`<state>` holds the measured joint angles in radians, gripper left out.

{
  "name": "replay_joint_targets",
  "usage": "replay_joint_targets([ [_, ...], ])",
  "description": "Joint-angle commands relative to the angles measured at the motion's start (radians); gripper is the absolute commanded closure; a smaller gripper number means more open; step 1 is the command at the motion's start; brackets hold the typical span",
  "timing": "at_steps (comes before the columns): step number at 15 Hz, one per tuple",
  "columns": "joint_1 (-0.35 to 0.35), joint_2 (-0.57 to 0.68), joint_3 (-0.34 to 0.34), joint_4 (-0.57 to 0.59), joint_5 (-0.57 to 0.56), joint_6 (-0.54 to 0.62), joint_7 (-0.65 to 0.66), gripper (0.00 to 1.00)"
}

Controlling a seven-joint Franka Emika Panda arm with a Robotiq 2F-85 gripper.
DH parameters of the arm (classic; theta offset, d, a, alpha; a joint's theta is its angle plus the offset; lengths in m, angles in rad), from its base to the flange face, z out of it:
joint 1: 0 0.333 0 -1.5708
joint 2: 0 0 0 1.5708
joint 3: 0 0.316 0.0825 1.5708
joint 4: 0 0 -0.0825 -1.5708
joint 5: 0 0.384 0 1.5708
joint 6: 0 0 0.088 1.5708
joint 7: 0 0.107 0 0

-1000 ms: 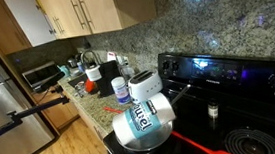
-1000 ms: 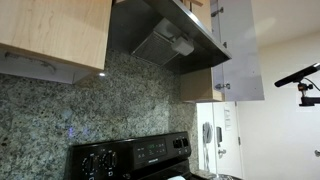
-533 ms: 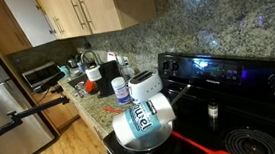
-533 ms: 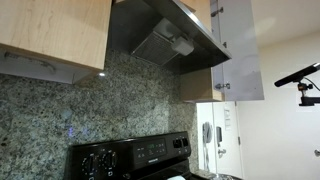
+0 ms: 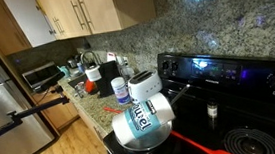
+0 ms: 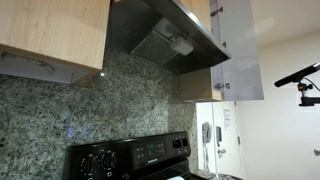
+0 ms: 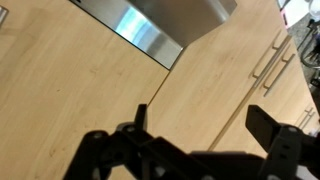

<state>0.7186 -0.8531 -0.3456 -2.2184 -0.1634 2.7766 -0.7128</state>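
In an exterior view, a black electric stove (image 5: 228,74) stands against a speckled granite backsplash (image 5: 173,24). A silver metal pot (image 5: 143,137) sits at the stove's near corner with a white-and-blue printed packet (image 5: 147,111) on top and a red handle (image 5: 198,142) beside it. A white bottle with a white cap (image 5: 119,89) stands on the counter nearby. In an exterior view, a stainless steel range hood (image 6: 160,40) hangs between light wooden cabinet doors (image 6: 50,30) above the stove. In the wrist view, the dark gripper (image 7: 190,160) points up at the cabinet doors, which fill the frame well beyond it. Its 2 fingers (image 7: 100,150) stand wide apart and hold nothing. The hood shows at the top.
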Motion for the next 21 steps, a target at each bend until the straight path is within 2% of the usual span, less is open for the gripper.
replay_joint_targets([
  [1,0.004,-0.003,0.002,0.001,0.047,-0.004,-0.041,0.00],
  [5,0.018,-0.016,-0.004,0.001,0.047,-0.009,-0.042,0.00],
  [10,-0.108,0.070,0.070,0.017,0.010,0.131,0.024,0.00],
  [15,-0.231,0.124,0.152,0.033,0.008,0.194,0.079,0.00],
  [17,-0.202,0.093,0.139,0.007,0.017,0.163,0.048,0.00],
  [21,-0.212,0.104,0.152,0.008,0.016,0.163,0.054,0.00],
])
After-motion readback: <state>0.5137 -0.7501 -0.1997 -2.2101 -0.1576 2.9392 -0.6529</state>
